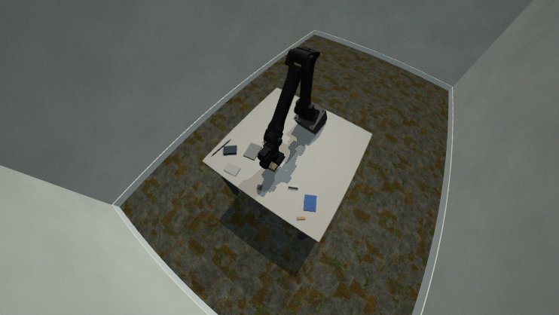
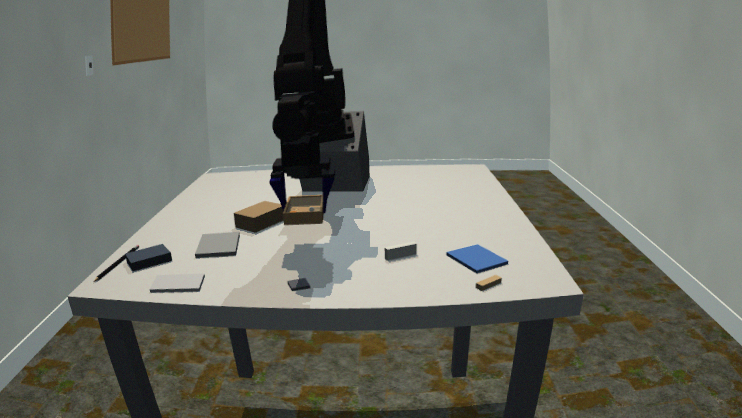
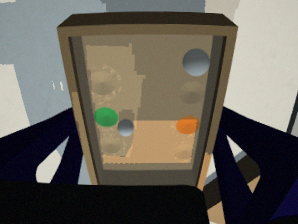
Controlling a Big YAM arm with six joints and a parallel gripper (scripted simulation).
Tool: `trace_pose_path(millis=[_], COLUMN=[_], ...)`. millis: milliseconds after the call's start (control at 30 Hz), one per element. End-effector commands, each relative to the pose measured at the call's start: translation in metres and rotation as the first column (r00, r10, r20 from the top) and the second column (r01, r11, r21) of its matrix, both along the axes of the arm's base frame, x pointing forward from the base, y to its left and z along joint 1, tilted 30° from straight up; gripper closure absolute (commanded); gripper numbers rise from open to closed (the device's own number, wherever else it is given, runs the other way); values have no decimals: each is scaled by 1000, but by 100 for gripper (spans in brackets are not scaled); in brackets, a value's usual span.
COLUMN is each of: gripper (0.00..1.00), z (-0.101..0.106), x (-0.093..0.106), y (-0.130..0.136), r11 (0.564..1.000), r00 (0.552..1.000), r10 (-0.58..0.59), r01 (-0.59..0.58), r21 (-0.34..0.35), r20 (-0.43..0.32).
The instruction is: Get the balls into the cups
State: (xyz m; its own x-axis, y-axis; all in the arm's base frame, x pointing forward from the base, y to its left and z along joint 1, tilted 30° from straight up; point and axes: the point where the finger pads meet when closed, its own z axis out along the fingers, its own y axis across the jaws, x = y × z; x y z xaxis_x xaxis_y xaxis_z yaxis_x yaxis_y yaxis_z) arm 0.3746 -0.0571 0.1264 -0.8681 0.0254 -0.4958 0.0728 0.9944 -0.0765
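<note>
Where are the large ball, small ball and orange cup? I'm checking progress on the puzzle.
large ball [image 3: 196,62], wrist view, middle of the grey sphere.
small ball [image 3: 125,127], wrist view, its centre, beside the green cup.
orange cup [image 3: 188,124], wrist view, middle of the orange patch.
</note>
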Motion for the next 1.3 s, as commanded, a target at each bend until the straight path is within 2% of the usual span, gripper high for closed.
trace_pose_path(millis=[0, 800, 833, 867, 967, 1000, 1100, 1200, 1233, 1267], gripper=[30, 30, 30, 30, 30, 30, 30, 30, 30, 30], z=[26, 29, 14, 13, 14, 23, 25, 24, 19, 18], x=[11, 12, 3, 3, 3, 9, 12, 12, 13, 13], y=[3, 3, 2, 1, 1, 0, -1, -1, 1, 2], r11=[1000, 1000, 1000, 1000, 1000, 1000, 1000, 1000, 1000, 1000], r00=[999, 998, 998, 996, 996, 994, 994, 994, 999, 1000], r10=[0, 0, 5, 8, 7, 8, 8, 8, 2, -1], r01=[0, 0, -5, -8, -7, -6, -6, -6, -2, 1], r21=[-3, -3, -5, -8, -10, -13, -14, -13, -5, -1], r20=[48, 56, 67, 84, 85, 105, 108, 105, 45, 27])
